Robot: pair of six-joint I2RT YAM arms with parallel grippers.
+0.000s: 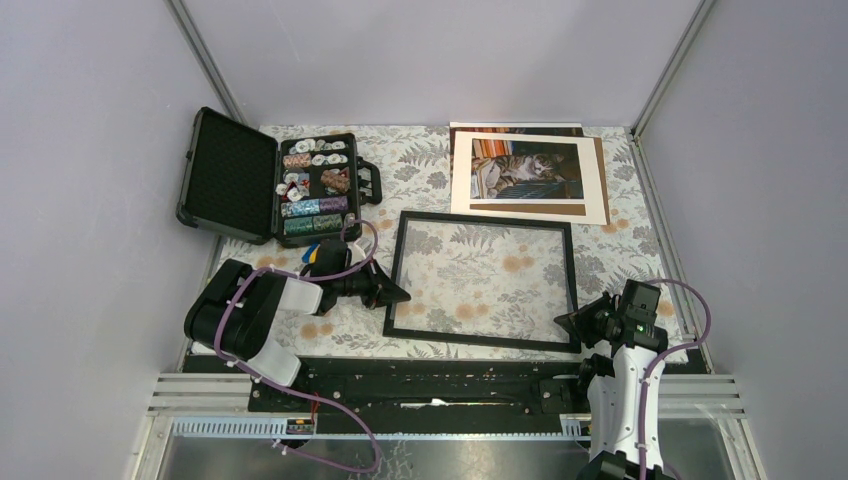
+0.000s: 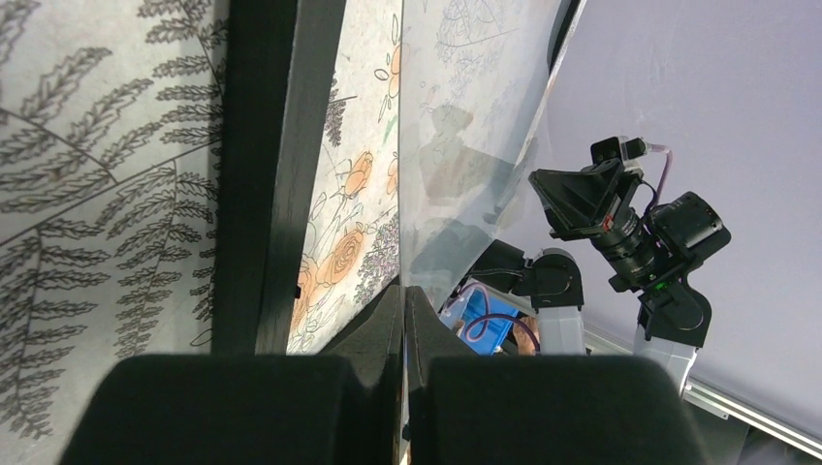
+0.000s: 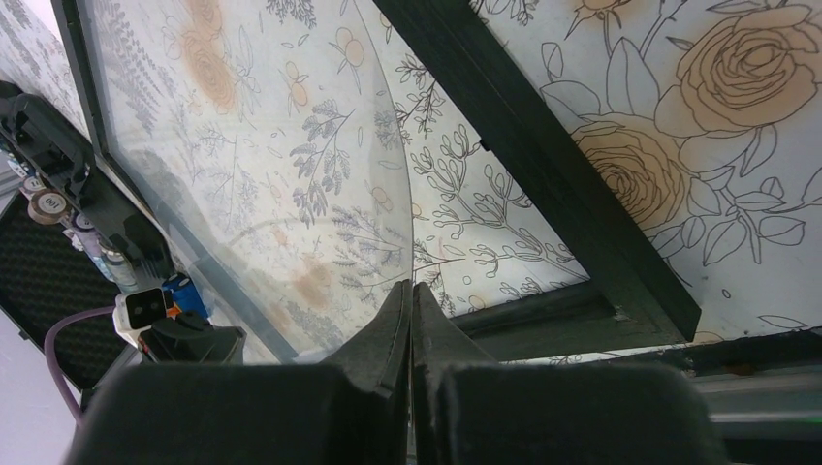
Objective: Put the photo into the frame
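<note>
The frame (image 1: pixel 486 218) is laid flat at the middle of the table (image 1: pixel 430 165). A clear pane (image 2: pixel 475 116) is pinched at the frame's left rail and near-right corner, the left gripper (image 1: pixel 400 295) clamped on it at the rail and the right gripper (image 1: pixel 560 322) at the corner. The photo (image 1: pixel 527 170) is seen at the far right corner, under a cream mat (image 1: pixel 595 205).

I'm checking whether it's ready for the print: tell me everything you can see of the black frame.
The frame is thin black rectangular moulding, flat on the floral tablecloth near the front, cloth showing through, the photo not inside. The left end effector and right end effector pinch a clear pane at its left rail and near-right corner.
</note>
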